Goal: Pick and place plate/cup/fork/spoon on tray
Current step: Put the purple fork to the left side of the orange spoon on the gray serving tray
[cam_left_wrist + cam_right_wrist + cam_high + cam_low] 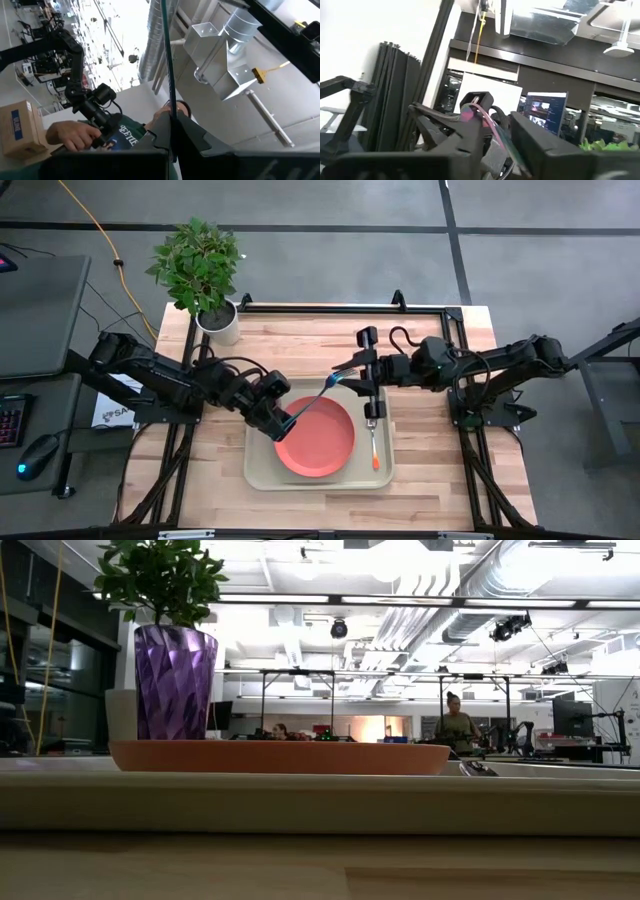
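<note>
Over the tray, your left end effector is clamped shut on the fork, gripping the blue handle; the tines point toward 2 o'clock. Your right end effector hangs at those tines, partly closed, but you cannot tell whether it grips them. Centre tray sits the plate, with the spoon at its 3 o'clock. Low down, the cup stands behind the plate.
</note>
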Robot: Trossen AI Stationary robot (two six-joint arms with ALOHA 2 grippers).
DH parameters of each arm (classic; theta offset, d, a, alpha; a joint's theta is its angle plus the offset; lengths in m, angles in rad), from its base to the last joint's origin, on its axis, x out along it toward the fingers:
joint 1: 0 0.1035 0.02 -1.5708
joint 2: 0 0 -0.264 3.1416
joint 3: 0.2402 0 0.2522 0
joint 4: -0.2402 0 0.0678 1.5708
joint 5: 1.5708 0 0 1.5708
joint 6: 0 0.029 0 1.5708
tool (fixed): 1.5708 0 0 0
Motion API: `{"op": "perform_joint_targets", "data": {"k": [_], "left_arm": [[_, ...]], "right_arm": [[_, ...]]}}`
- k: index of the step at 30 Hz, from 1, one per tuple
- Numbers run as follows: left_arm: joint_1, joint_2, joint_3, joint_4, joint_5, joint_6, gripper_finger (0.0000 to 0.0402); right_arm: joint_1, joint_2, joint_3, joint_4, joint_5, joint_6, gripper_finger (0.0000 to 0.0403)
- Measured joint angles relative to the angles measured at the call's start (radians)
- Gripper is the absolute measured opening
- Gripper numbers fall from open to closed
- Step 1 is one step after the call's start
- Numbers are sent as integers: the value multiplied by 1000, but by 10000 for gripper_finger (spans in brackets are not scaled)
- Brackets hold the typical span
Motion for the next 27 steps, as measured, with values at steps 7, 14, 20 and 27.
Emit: {"op": "perform_joint_targets", "data": {"k": [7, 14, 20, 27], "left_arm": [[1, -3, 2, -1, 3, 1, 1], [25, -4, 2, -44, 0, -1, 26], [55, 2, 0, -122, -34, 55, 83], [118, 1, -1, -205, 13, 196, 142]], "right_arm": [[0, 0, 0, -8, -23, -3, 9], [5, -44, 0, -116, -3, 43, 5], [8, -202, 0, -470, 66, 117, 0], [27, -416, 0, -839, 143, 238, 1]]}}
